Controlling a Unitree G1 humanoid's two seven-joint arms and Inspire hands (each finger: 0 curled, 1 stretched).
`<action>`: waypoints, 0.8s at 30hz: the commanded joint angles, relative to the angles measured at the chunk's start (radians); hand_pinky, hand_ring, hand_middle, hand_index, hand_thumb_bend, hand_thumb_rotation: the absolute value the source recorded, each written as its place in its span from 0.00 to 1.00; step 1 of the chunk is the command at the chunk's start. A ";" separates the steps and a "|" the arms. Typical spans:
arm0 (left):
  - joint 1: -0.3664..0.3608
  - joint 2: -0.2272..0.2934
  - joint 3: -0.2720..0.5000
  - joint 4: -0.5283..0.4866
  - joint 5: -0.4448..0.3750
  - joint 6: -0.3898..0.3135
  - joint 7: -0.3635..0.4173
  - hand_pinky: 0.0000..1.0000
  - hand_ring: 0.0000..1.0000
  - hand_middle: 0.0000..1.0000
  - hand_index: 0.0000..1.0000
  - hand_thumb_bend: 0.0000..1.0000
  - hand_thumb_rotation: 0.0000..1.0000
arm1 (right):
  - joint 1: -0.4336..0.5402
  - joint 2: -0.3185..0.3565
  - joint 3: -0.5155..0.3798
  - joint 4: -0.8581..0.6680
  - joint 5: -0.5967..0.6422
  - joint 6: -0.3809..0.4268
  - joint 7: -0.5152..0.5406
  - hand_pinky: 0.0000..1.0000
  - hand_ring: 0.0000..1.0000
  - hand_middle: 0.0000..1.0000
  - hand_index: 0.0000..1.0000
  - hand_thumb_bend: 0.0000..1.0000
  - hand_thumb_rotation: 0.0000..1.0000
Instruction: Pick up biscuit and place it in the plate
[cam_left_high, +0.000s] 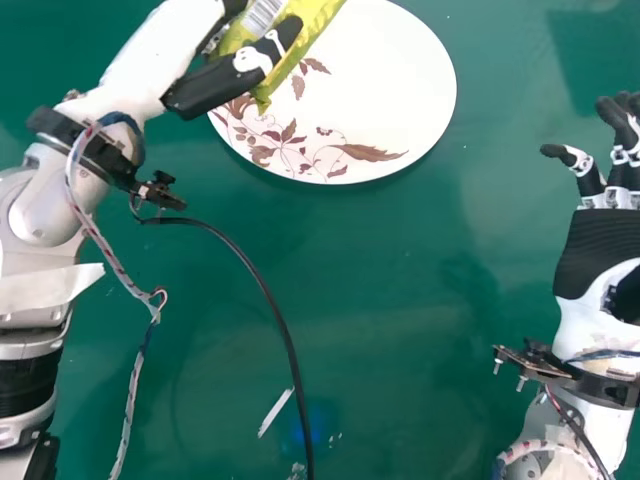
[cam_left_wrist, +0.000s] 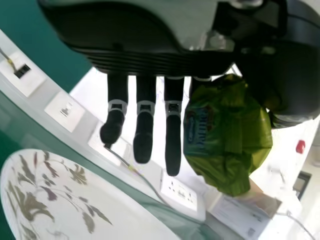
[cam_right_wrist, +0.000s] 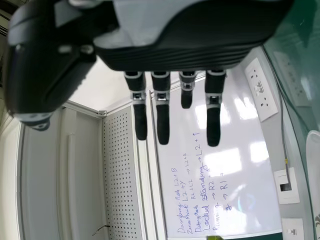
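Plate (cam_left_high: 405, 90) — biscuit (cam_left_high: 318, 20) over edge | left hand (cam_left_high: 210, 88) — pinching biscuit | right hand (cam_left_high: 598, 250) open, empty

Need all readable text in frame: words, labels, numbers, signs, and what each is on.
"Damping Mode L2+B": handwritten on the whiteboard
"L2+Y": whiteboard, next line; words before it unclear
"Locked Standing → L2 + ↑": whiteboard
"→ R2 +": whiteboard; the rest of that line is uncertain
"→ R1": whiteboard; the rest is uncertain
Other whiteboard writing: too small to quote reliably
Biscuit packet: has print, not clear enough to quote; digits by its barcode too small
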 joint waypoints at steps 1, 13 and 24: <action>-0.022 0.024 -0.027 0.016 0.015 -0.027 -0.013 0.13 0.21 0.43 0.52 0.51 0.00 | 0.024 0.018 0.003 0.062 0.015 -0.015 0.004 0.52 0.68 0.73 0.76 0.93 0.31; -0.105 0.071 -0.087 0.033 0.080 -0.013 -0.101 0.13 0.21 0.43 0.52 0.52 0.00 | 0.020 0.019 0.003 0.069 0.021 -0.019 0.013 0.67 0.80 0.80 0.81 0.91 0.40; -0.154 0.086 -0.123 0.067 0.118 -0.041 -0.132 0.13 0.21 0.43 0.52 0.52 0.00 | 0.033 0.024 0.012 0.043 0.010 0.006 -0.004 0.63 0.78 0.79 0.81 0.89 0.41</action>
